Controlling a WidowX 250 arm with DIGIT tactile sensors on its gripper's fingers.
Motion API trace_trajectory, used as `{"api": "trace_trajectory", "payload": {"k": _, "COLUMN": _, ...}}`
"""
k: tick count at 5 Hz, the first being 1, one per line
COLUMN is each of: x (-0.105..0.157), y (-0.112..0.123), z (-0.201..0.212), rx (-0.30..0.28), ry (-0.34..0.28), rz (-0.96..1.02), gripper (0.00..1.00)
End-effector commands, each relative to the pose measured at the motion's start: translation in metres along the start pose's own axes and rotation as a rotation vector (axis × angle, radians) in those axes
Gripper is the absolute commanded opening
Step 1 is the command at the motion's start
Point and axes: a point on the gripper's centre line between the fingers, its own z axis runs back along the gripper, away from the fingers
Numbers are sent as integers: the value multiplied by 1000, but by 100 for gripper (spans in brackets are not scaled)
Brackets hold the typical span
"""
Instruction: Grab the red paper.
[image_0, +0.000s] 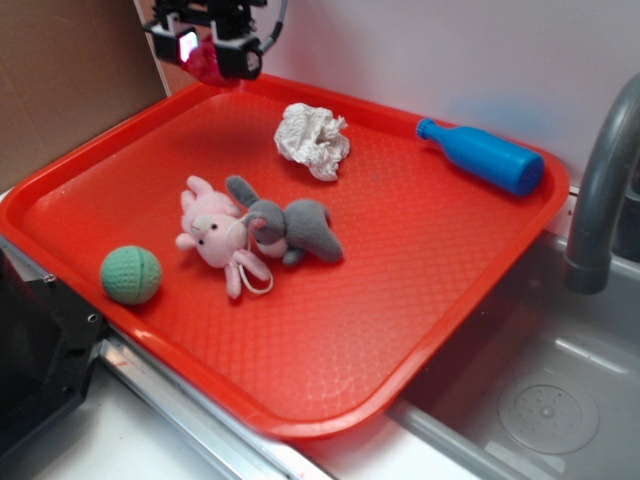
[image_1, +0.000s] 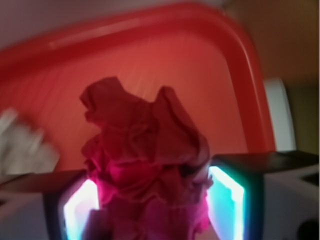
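The gripper (image_0: 208, 52) is clamped on the red paper (image_1: 147, 170) (held above the tray's (image_0: 330, 400) far corner)

the tray (image_0: 400, 300) lies beside the sink (image_0: 540, 400), which sits at its 4 o'clock. the two stuffed animals (image_0: 255, 232) lie touching each other near the tray's middle. from them, the knitted ball (image_0: 131, 275) lies at 8 o'clock near the tray's rim, the paper wad (image_0: 313, 140) at 1 o'clock, and the bottle (image_0: 482, 155) at 2 o'clock on its side by the far rim. the faucet (image_0: 600, 190) stands at 3 o'clock, off the tray. the gripper (image_0: 212, 48) hangs at 11 o'clock over the far corner, the red paper (image_0: 208, 62) between its fingers.
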Motion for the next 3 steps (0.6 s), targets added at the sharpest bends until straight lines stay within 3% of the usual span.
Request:
{"api": "trace_trajectory", "payload": {"k": 1, "x": -57, "y": -20, "z": 112, "rx": -78, "ry": -109, "rz": 0, "gripper": 0}}
{"api": "trace_trajectory", "payload": {"k": 2, "x": -70, "y": -20, "z": 147, "rx": -109, "ry": -145, "rz": -41, "gripper": 0}}
{"api": "trace_trajectory", "payload": {"k": 3, "x": -68, "y": -24, "z": 137, "rx": -82, "ry": -149, "rz": -48, "gripper": 0}}
